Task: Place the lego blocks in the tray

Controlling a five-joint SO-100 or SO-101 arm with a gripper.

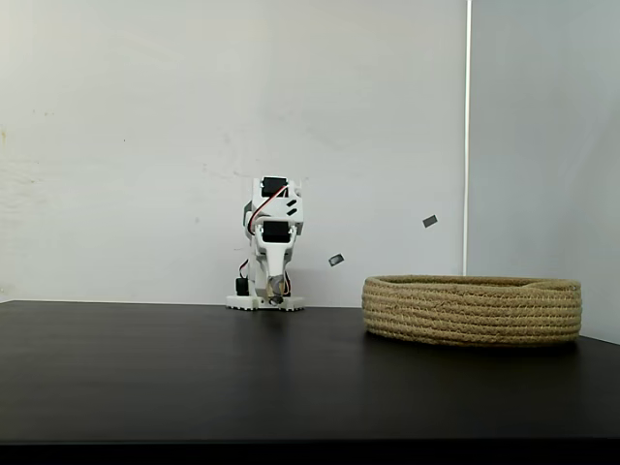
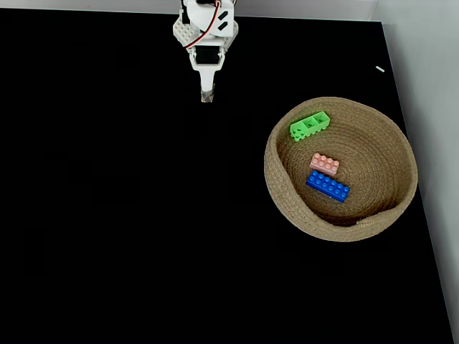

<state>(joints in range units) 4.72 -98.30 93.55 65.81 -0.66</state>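
Observation:
The tray (image 2: 287, 197) is a round coiled-rope basket at the right of the black table; seen from the side it is the low tan tray (image 1: 472, 310). Inside it lie three lego blocks: a green one (image 2: 310, 125) on its side near the far rim, a pink one (image 2: 325, 164) in the middle and a blue one (image 2: 328, 186) just below it. The white arm is folded back at the table's far edge. Its gripper (image 2: 206, 96) points down toward the table, well left of the tray, fingers together and holding nothing. From the side, the gripper (image 1: 276, 291) hangs close to the arm's base.
The black table (image 2: 107, 215) stretches wide to the left and front of the tray. A white wall stands behind the arm, with two small grey marks (image 1: 430, 221) on it. The table's right edge runs close to the tray.

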